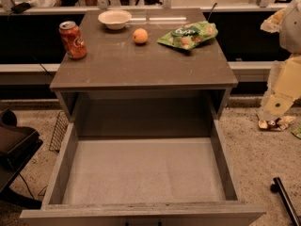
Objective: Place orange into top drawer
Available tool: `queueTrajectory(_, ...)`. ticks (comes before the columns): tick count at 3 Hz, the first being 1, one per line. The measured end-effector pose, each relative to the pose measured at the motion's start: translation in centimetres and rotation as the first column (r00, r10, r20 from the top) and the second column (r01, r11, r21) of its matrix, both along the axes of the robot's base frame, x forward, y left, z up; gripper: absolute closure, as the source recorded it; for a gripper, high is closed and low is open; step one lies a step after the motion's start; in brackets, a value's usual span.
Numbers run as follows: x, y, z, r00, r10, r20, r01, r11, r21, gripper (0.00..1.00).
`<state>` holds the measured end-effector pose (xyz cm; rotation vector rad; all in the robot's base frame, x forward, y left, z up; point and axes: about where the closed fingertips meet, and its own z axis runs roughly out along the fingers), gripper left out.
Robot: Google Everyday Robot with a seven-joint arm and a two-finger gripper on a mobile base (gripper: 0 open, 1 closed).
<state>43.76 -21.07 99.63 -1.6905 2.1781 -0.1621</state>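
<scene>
The orange (pixel 140 36) sits at 12 o'clock on the cabinet top (pixel 141 65), the top drawer (pixel 141 171) open at 6. The gripper (pixel 283 199) is at 4 o'clock, open or closed I cannot tell; a glancing touch could roll the fruit off

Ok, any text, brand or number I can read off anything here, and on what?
None legible.
Orange-red soda can: pale lettering, too blurred to read.
Green crinkled snack bag: dark logo patch, too blurred to read.
The hand: in view; its pale fingers show at the right edge.
</scene>
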Motion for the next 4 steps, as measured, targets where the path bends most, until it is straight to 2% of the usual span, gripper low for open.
queueTrajectory(1,0.0,0.0,0.0,1.0000,0.000,0.000,0.000,1.000,0.000,0.00)
queueTrajectory(2,1.3,0.2,0.1,0.9996,0.003,0.029,-0.004,1.000,0.030,0.00)
queueTrajectory(3,5.5,0.6,0.2,0.9943,-0.001,0.107,-0.011,0.993,0.119,0.00)
queueTrajectory(4,12.2,1.4,0.7,0.9791,-0.071,0.190,0.025,0.972,0.235,0.00)
